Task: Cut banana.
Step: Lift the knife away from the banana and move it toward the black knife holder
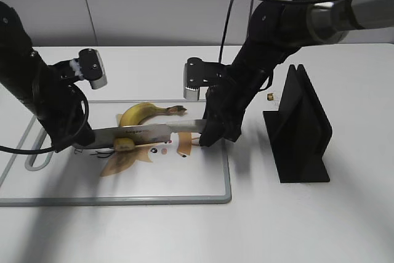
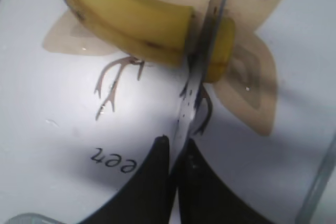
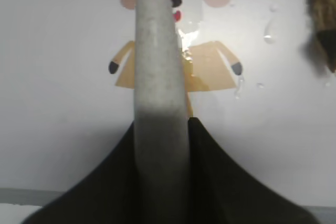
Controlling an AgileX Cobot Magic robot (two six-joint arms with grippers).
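Observation:
The yellow banana (image 1: 143, 114) lies on the white cutting board (image 1: 184, 200), its brown stem pointing right. A knife (image 1: 144, 132) lies edge-down across its left end. A small cut piece (image 1: 125, 145) sits in front of the blade. In the left wrist view the blade (image 2: 195, 85) stands between the banana (image 2: 126, 19) and the cut piece (image 2: 221, 51). My left gripper (image 1: 83, 143) (image 2: 176, 145) is shut on the blade's tip. My right gripper (image 1: 206, 135) (image 3: 160, 124) is shut on the grey knife handle (image 3: 156, 51).
A tan cartoon deer print (image 1: 132, 158) covers the board under the knife. A black knife stand (image 1: 301, 127) is upright to the right of the board. A small brown object (image 1: 271, 97) lies by the stand. The board's handle (image 1: 37, 163) is at the left.

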